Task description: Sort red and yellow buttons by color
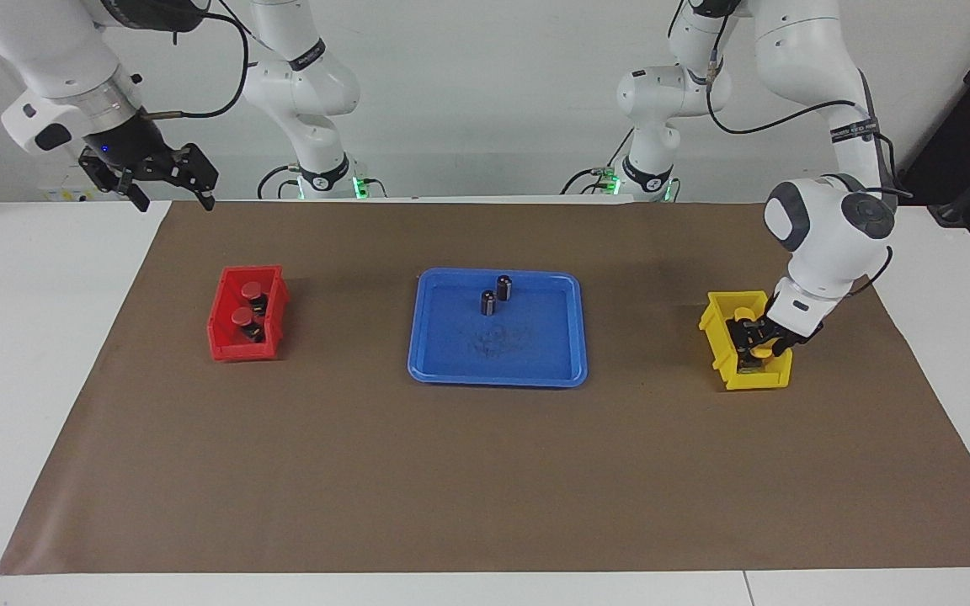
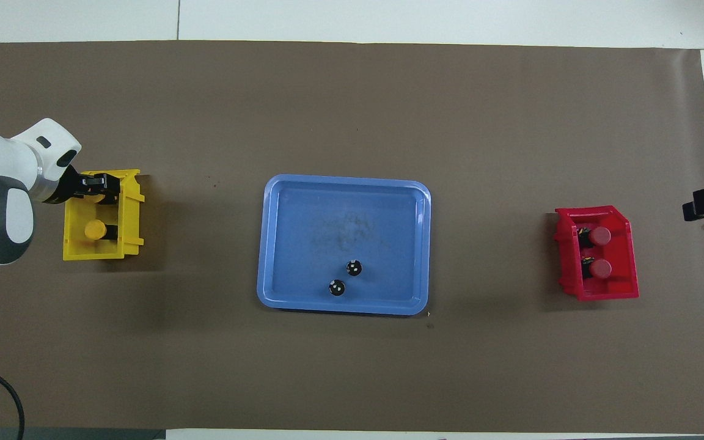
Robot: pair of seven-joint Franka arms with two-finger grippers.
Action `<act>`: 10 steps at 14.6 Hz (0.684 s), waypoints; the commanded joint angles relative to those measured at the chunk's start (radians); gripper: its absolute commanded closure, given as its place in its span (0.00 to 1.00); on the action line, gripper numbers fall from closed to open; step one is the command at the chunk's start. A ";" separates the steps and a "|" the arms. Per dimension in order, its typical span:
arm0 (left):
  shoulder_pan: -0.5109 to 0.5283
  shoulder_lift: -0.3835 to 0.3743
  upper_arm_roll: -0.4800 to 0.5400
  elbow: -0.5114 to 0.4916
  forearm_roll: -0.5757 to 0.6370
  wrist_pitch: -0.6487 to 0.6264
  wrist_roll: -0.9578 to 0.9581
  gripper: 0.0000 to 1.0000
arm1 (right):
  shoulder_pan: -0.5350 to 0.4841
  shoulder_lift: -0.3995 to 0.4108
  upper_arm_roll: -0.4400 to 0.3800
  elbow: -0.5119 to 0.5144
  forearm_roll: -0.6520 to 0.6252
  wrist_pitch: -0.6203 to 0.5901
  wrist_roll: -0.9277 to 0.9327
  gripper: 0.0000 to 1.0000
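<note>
Facing view: left gripper [image 1: 756,343] down inside yellow bin [image 1: 722,347] among yellow buttons [image 1: 743,315]; jaws state cannot be told | right gripper [image 1: 172,181] waits raised, jaws open | Overhead view: one yellow button [image 2: 94,230] lies nearer the robots than the left gripper [image 2: 99,183]; red buttons [image 2: 601,236] in red bin [image 2: 627,250].

A white bench [image 1: 30,353] carries a brown paper sheet [image 1: 485,471]; a plain white wall [image 1: 485,101] rises above the bench.
</note>
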 commanded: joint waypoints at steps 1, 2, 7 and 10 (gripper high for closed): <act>-0.003 -0.015 0.002 0.033 0.006 -0.058 0.008 0.26 | -0.007 -0.006 0.006 -0.001 0.004 -0.014 0.013 0.00; -0.001 -0.021 0.002 0.075 0.006 -0.125 0.009 0.23 | -0.007 -0.006 0.006 -0.001 0.004 -0.014 0.012 0.00; -0.004 -0.067 -0.004 0.334 0.012 -0.493 0.011 0.00 | -0.007 -0.004 0.006 -0.001 0.004 -0.014 0.012 0.00; -0.006 -0.133 -0.012 0.449 0.000 -0.656 0.011 0.00 | -0.007 -0.006 0.006 -0.001 0.004 -0.014 0.012 0.00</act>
